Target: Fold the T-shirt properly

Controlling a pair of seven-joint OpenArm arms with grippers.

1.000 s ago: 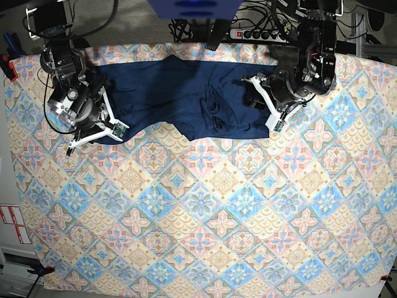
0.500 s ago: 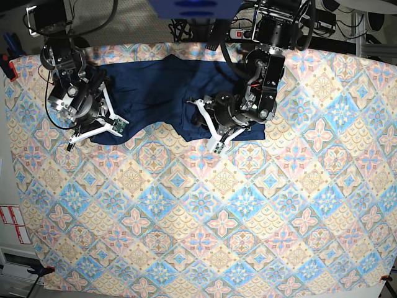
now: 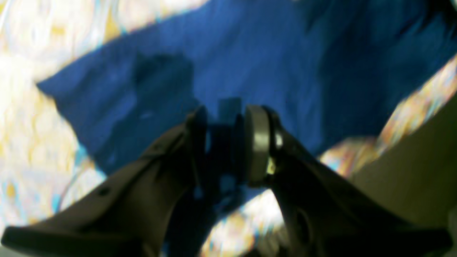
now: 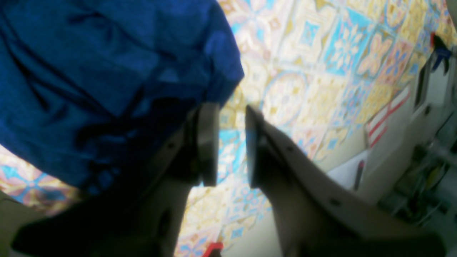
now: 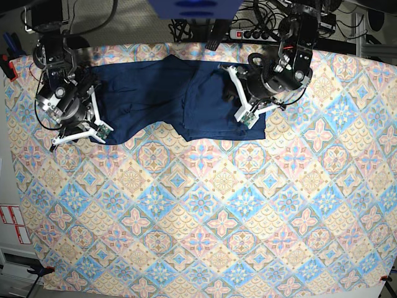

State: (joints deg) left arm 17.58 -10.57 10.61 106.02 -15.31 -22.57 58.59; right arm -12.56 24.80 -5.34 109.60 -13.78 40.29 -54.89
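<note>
The dark navy T-shirt [image 5: 155, 93] lies spread along the far edge of the tile-patterned tablecloth [image 5: 198, 217], its right part bunched in overlapping layers. My left gripper [image 5: 248, 93] is over that right part. In the left wrist view it [image 3: 225, 142] is blurred, and its pads stand a little apart above the shirt [image 3: 250, 53], with nothing between them. My right gripper [image 5: 80, 121] sits at the shirt's lower left corner. In the right wrist view it [image 4: 232, 142] shows a narrow empty gap, with the shirt's edge [image 4: 107, 71] just beside it and the tablecloth [image 4: 321, 53] beyond.
A power strip with cables [image 5: 260, 34] lies behind the table's far edge. A blue object [image 5: 192, 6] hangs over the top middle. Red and white labels [image 5: 12, 223] sit off the left edge. A red clamp [image 5: 6, 62] grips the far left corner.
My left arm swept from the shirt's right edge to its lower middle, then back up and right. The shirt's right side now lies in layers. My right arm drifted slightly left.
</note>
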